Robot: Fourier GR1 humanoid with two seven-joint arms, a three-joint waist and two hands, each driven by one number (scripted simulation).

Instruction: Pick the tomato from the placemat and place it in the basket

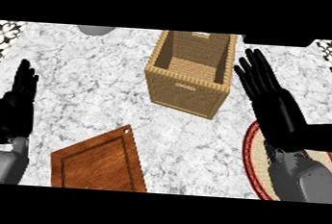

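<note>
The tomato is not visible, presumably hidden beneath the right hand (272, 103), whose fingers extend straight above the placemat (255, 158) beside the basket (188, 89); treat it as light, smooth, bruisable, and grasp around its widest part.

Tan woven basket (188, 93), red-rimmed beige placemat (255, 160), grey-veined white marble counter (92, 85).
</note>
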